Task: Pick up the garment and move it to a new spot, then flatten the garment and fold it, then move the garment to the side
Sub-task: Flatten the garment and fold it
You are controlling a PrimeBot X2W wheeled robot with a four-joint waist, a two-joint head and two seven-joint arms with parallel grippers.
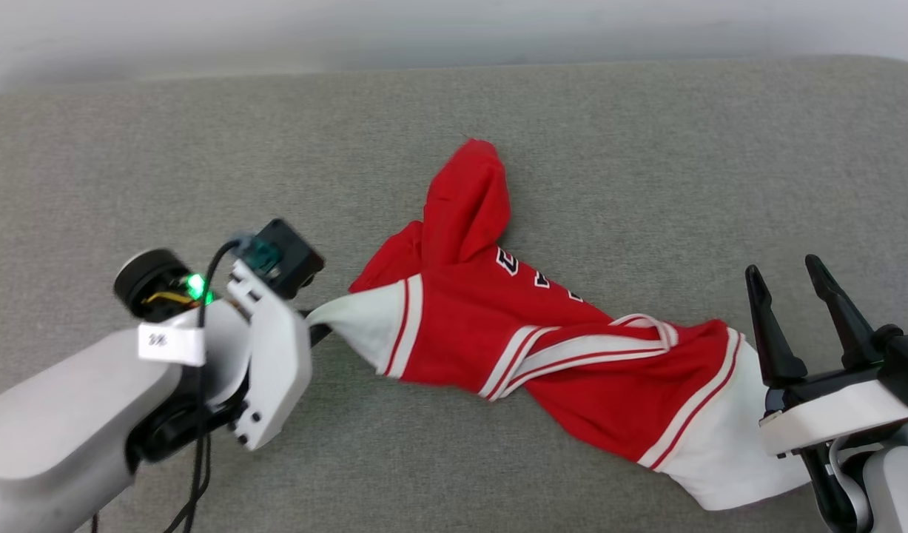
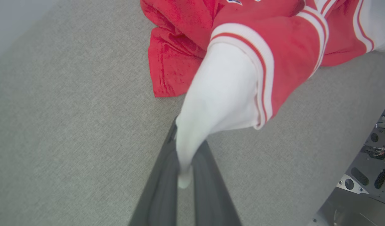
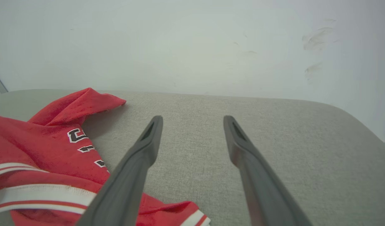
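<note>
Nearest, the left tool [image 2: 186,147] pinches the tip of one white sleeve [image 2: 223,91], and the right tool [image 1: 783,266] stands spread and empty just beside the other white sleeve [image 1: 720,444]. The garment [image 1: 498,326] lies twisted on the grey padded surface [image 1: 646,148] between them. The right tool should probably grip its sleeve too, so both ends lift together toward the bare far side.

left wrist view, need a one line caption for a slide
The left gripper shut on a white sleeve of the crumpled red garment, on the grey surface.
</note>
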